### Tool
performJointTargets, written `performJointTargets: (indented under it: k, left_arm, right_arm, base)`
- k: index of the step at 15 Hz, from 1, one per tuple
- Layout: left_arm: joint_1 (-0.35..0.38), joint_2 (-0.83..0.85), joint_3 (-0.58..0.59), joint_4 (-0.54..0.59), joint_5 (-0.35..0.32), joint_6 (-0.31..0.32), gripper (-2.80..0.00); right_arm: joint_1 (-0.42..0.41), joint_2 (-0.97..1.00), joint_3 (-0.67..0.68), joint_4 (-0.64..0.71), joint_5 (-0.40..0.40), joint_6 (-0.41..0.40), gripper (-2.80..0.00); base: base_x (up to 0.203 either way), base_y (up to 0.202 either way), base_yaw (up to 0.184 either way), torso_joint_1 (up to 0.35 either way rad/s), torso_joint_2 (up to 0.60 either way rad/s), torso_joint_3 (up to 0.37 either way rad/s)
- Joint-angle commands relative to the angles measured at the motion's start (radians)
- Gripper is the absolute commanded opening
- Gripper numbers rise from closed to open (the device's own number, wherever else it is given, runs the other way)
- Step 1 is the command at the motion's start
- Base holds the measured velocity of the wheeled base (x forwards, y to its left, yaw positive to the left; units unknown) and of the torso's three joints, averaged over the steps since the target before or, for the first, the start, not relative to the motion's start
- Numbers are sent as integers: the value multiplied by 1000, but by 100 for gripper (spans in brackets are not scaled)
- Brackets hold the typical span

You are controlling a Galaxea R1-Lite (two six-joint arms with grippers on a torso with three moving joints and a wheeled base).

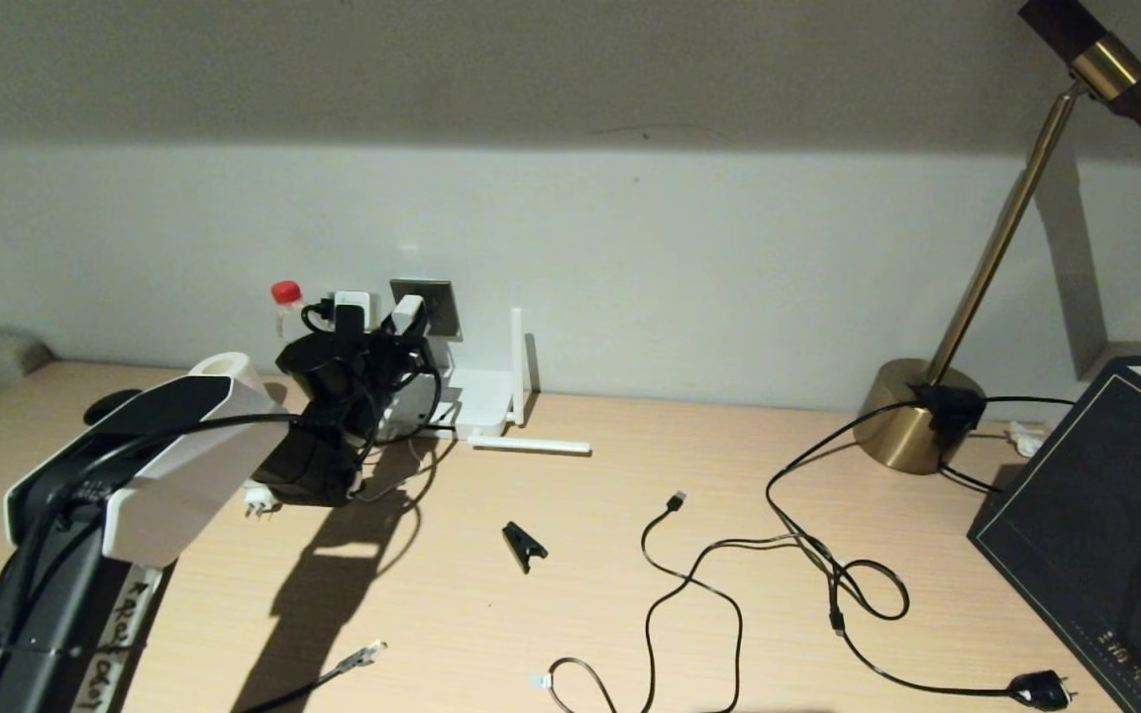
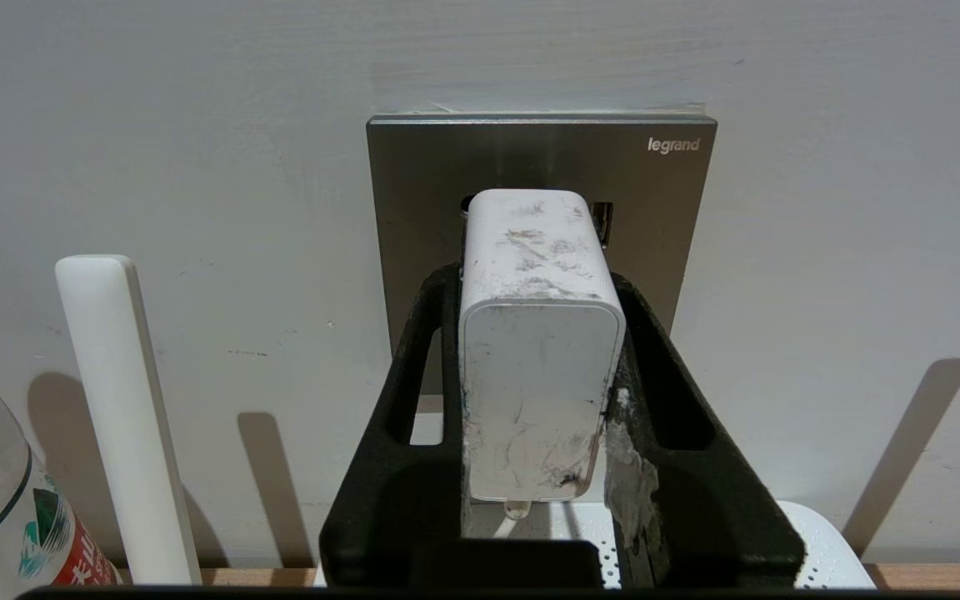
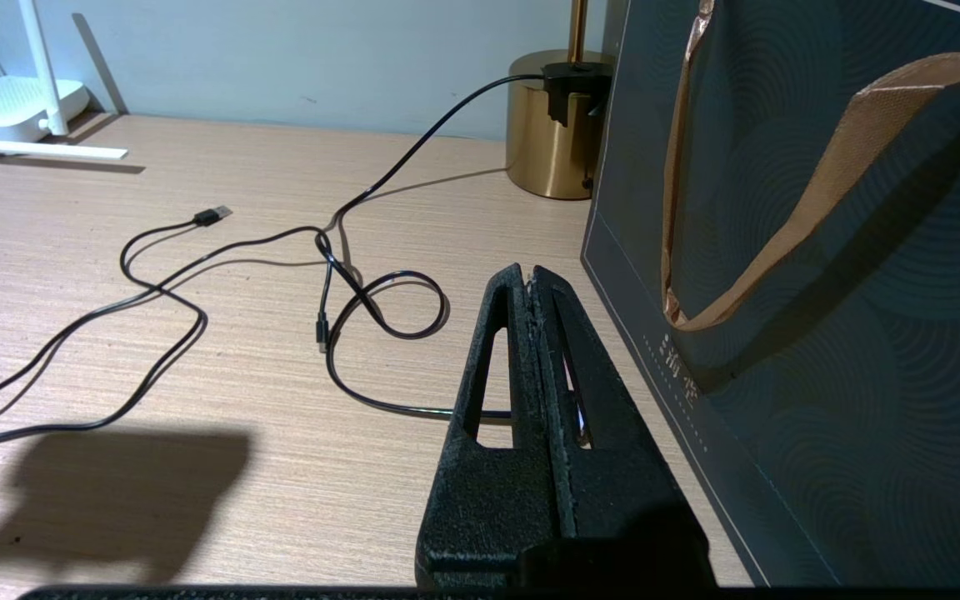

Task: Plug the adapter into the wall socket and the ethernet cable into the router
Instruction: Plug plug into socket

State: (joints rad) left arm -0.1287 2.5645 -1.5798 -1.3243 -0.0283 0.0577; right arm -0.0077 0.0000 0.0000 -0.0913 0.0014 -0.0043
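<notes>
My left gripper (image 2: pixel 537 279) is shut on the white adapter (image 2: pixel 540 358), with one black finger on each side of it. The adapter's far end sits against the grey wall socket (image 2: pixel 413 192); how deep it is in stays hidden. In the head view the adapter (image 1: pixel 408 315) is at the socket (image 1: pixel 437 297), above the white router (image 1: pixel 479 401). The ethernet cable (image 1: pixel 364 656) lies loose near the table's front edge, its clear connector pointing right. My right gripper (image 3: pixel 527 271) hovers shut and empty over the table, outside the head view.
A USB-tipped black cable (image 1: pixel 674 500) and a black cable with a power plug (image 1: pixel 1041 688) loop across the table. A black clip (image 1: pixel 523 545), brass lamp base (image 1: pixel 917 416), dark bag (image 1: pixel 1095 515), red-capped bottle (image 1: pixel 285 297) and round white plug (image 1: pixel 259 500) are nearby.
</notes>
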Motion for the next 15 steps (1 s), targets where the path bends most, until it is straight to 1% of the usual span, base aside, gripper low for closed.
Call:
performJointTargets:
  k: [1, 15]
  left_arm:
    - [0, 0, 0, -7, 1, 1, -280]
    - [6, 5, 3, -9, 1, 1, -280]
  right_arm:
    - [0, 0, 35, -1, 0, 0, -280]
    - [0, 0, 35, -1, 0, 0, -280]
  base:
    - [0, 0, 0, 0, 0, 0]
    - [0, 0, 0, 0, 0, 0]
